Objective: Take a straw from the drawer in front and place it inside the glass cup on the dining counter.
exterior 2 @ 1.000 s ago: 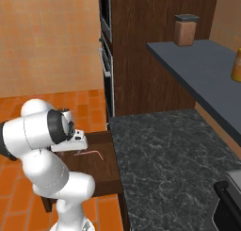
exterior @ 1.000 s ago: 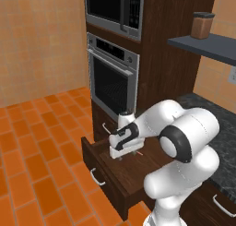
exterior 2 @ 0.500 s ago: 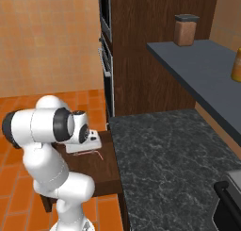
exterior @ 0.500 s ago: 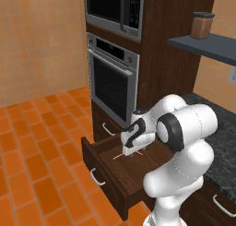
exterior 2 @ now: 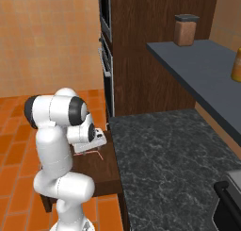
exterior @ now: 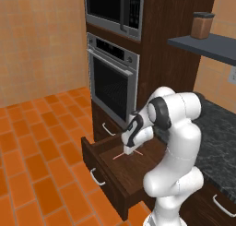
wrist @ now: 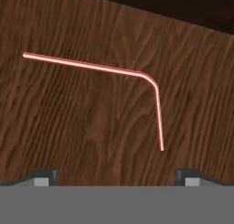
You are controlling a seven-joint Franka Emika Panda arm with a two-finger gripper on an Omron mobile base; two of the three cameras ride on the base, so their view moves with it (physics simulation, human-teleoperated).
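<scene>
We see the thin red-and-white drinking straw (wrist: 98, 67) lying flat on the dark brown wood floor of the wide, shallow drawer (exterior: 120, 170), which stands pulled open below the dark countertop, beside the stainless-steel wall oven (exterior: 113, 84). The straw is bent in a rounded elbow: in the hand view its longer leg runs from the upper left toward the right, and its shorter leg turns down toward the bottom of that view, ending between the two dark fingertips (wrist: 43, 176). We see nothing else in the drawer. Our two-finger gripper (exterior: 127, 151) hangs inside the drawer just above the straw, its tips spread wide apart and holding nothing. From the right base view the straw (exterior 2: 92, 152) shows as a faint pale line just beside the hand.
</scene>
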